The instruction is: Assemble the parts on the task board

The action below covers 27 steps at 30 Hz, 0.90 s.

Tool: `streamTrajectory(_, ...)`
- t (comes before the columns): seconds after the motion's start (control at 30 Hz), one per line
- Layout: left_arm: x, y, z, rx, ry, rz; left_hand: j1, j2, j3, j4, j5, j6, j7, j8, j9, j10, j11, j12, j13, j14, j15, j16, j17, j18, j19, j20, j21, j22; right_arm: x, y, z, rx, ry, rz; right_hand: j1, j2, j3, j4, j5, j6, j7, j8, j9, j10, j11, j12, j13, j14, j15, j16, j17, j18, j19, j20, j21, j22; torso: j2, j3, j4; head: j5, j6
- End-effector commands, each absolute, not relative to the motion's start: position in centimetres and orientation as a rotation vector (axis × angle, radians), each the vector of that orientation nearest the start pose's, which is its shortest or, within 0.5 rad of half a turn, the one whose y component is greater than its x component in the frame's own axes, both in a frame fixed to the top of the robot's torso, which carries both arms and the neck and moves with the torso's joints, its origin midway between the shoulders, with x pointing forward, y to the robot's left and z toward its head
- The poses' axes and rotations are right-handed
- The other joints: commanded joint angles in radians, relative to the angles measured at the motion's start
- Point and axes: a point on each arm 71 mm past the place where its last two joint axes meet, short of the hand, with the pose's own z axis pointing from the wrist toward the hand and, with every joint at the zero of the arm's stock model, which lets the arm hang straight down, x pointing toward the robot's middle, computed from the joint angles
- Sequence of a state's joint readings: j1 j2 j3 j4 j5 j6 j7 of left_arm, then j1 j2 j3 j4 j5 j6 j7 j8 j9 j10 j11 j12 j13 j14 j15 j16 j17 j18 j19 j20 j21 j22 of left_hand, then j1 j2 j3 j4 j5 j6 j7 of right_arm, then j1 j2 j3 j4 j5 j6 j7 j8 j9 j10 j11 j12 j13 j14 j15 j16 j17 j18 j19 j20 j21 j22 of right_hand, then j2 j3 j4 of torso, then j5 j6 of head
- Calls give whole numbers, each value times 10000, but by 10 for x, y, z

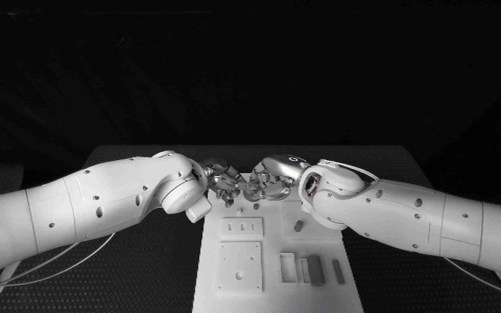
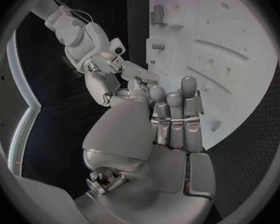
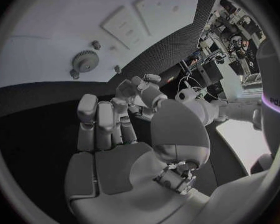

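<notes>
- Your task board (image 1: pixel 276 269) lies at the table's centre; both hands meet over its far end, at 11 o'clock from the grey parts (image 1: pixel 313 269).
- A gear (image 3: pixel 85 60) sits on the board beyond the right hand (image 1: pixel 269 180).
- The left hand (image 1: pixel 221 180) faces it, fingertips nearly touching.
- Fingers curl; whether either hand holds anything, you cannot tell.

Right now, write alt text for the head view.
Two white robot arms meet fingertip to fingertip over the far end of a white task board: left hand, right hand. Small grey parts lie near the board's near right corner.
</notes>
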State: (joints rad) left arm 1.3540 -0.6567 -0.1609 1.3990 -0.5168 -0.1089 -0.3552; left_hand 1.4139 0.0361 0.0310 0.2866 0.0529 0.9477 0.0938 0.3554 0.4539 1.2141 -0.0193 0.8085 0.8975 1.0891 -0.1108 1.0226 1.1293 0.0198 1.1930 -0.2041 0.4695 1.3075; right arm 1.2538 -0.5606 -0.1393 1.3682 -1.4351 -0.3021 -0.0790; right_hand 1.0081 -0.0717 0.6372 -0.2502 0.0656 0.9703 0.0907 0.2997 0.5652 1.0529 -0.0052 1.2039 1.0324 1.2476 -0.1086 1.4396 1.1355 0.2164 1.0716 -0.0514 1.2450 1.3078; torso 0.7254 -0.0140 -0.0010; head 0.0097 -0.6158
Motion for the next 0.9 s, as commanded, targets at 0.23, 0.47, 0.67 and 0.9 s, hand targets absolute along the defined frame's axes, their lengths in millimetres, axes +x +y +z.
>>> streamTrajectory(0.23,508,143,-190,-6342,22144,-9182,-422,-342,-1,58,-40,467,-12,-23,76,-309,0,60,-92,-97,7,137,-187,280,-27,-4,69,224,490,-83,-200,-3583,16966,7973,55,65,-11,57,22,235,153,26,-3,7,3,62,20,50,-16,57,12,454,-8,-68,62,207,-1,2,-9,-65,2)
streamTrajectory(0.47,508,142,-190,-6408,22134,-9096,-878,-666,356,56,378,664,-85,-16,149,-289,-73,77,-200,-136,-33,282,-432,279,-16,-37,57,212,490,-82,-199,-3606,16931,7986,52,63,-10,57,22,237,151,25,-1,9,2,63,21,56,-17,59,20,454,-7,-71,65,206,3,2,1,-53,-16)
streamTrajectory(0.67,508,142,-191,-6425,22170,-9018,-1419,-1265,742,36,2127,870,-145,-45,235,-320,-122,135,-311,-240,-57,499,-727,247,-41,-67,36,222,489,-81,-199,-3654,16873,7976,53,62,-8,56,23,239,150,25,1,11,0,63,23,54,-19,58,16,454,-6,-74,68,205,2,1,-7,-48,-26)
streamTrajectory(0.9,508,142,-191,-6563,22248,-9011,-1570,-1511,1183,-105,4449,1049,-207,18,459,-406,-181,238,-375,-389,-72,768,-996,217,-133,-85,70,241,488,-80,-199,-3747,16777,7934,57,59,-4,52,23,242,148,25,3,13,-2,64,25,53,-21,56,13,454,-5,-78,71,204,2,0,-3,-45,-52)
